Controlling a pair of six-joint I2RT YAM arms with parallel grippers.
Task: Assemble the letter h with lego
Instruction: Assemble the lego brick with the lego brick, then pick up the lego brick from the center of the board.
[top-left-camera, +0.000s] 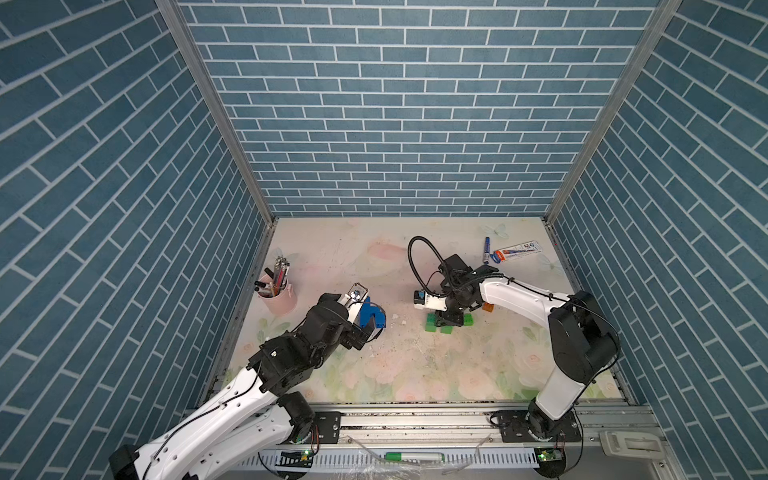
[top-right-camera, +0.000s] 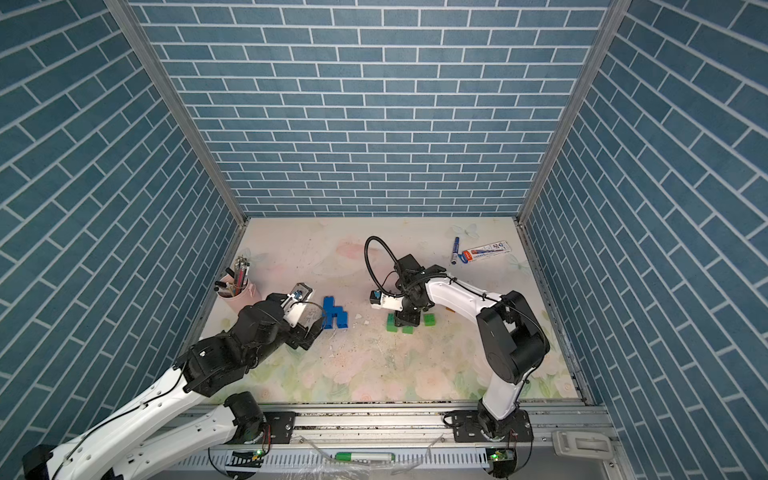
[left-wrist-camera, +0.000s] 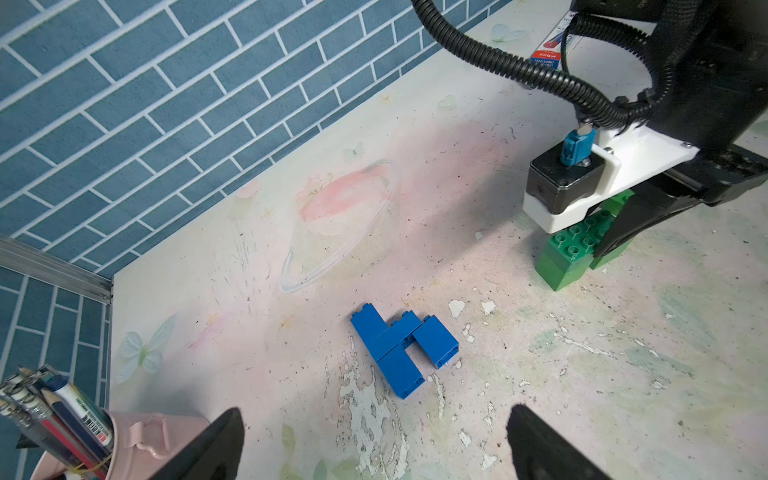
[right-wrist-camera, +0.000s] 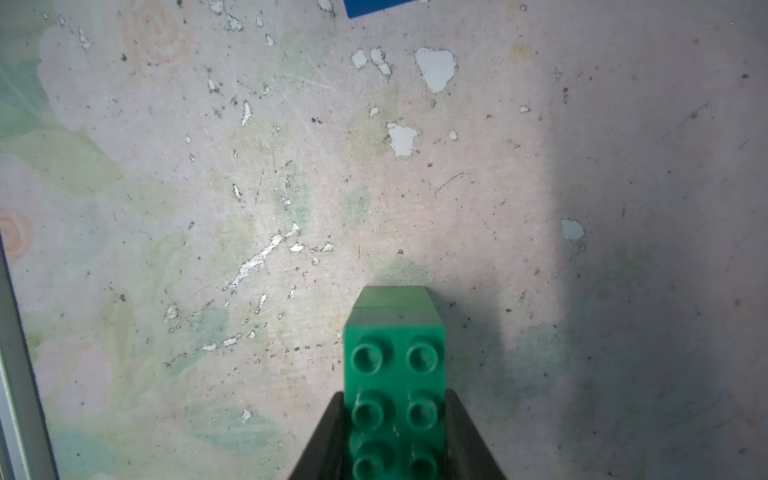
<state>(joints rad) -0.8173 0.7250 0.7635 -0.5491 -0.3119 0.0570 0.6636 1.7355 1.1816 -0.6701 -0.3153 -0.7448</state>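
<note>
Holding a long green brick (right-wrist-camera: 395, 357), your right pincer (right-wrist-camera: 395, 395) has it down by the other green bricks, away from the blue bricks (left-wrist-camera: 397, 370) — your open left pincer (left-wrist-camera: 374, 411) is nearer.

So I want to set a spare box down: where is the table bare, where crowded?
Bare: the near half of the table, in front of the blue bricks and green bricks; the far middle, between pen cup and marker. Crowded: around the right gripper, shut on a green brick.
</note>
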